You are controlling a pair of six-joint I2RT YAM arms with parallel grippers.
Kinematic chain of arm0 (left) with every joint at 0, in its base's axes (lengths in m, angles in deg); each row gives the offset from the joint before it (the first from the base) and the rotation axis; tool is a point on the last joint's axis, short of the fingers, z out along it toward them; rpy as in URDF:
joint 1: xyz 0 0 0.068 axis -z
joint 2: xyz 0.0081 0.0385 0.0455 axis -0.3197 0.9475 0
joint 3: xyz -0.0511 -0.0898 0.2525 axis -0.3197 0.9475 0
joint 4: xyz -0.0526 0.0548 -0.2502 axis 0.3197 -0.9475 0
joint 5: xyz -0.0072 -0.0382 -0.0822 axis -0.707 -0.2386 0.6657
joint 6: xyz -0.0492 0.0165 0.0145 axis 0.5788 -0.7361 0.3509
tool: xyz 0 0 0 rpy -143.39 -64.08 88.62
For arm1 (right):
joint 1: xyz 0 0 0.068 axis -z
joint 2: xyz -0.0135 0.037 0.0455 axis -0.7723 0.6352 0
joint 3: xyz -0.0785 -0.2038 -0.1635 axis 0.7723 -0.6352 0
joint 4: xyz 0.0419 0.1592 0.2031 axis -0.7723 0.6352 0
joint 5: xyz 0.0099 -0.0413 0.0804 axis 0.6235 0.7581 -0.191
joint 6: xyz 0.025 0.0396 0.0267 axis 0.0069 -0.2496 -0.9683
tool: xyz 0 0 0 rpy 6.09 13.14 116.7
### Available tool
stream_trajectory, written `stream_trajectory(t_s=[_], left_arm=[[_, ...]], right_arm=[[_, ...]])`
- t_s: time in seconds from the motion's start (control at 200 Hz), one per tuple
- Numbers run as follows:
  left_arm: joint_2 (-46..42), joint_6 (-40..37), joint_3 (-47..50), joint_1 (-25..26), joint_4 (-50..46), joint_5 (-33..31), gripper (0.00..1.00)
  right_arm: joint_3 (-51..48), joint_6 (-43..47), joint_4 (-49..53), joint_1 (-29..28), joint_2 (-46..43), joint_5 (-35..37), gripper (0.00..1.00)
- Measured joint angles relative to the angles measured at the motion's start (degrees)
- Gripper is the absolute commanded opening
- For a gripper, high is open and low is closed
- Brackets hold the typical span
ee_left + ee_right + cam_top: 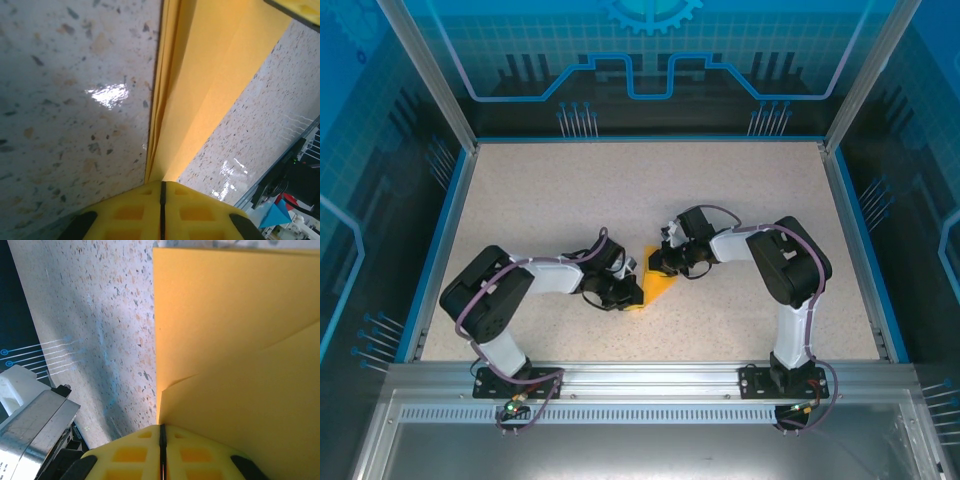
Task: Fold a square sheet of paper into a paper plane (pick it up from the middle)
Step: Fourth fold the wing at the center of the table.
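Top external showed the paper sheet (658, 291) mid-counter, its long axis running between the arms. Left fingers (631, 295) and right fingers (666, 273), both closed, pinched opposite edges.

No text or numbers can be read; the back panel (720, 50) bears a blue gear emblem (651, 12).

square sheet of paper (660, 288) — orange-yellow, partly folded, layers overlapping, pointed outline — at table (620, 190) middle

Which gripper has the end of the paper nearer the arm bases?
The left gripper: it pinches the near end of the paper, while the right gripper pinches the end farther away.
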Motion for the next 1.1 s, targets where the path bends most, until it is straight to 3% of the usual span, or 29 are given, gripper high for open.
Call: stream_trajectory(t_s=[0.69,0.865,1.1], left_arm=[[-8.81,-1.16,-0.59,1.88,-9.64,-4.35,0.13],[-7.74,-0.33,-4.35,1.75,-6.56,-4.63,0.13],[-0.07,0.83,-6.93,1.75,-0.39,-5.29,0.09]], right_arm=[[0.02,-0.02,-0.07,0.0,0.02,-0.04,0.1],[0.02,-0.02,-0.13,0.02,0.13,-0.22,0.1],[0.02,0.0,-0.15,0.11,0.17,-0.5,0.1]])
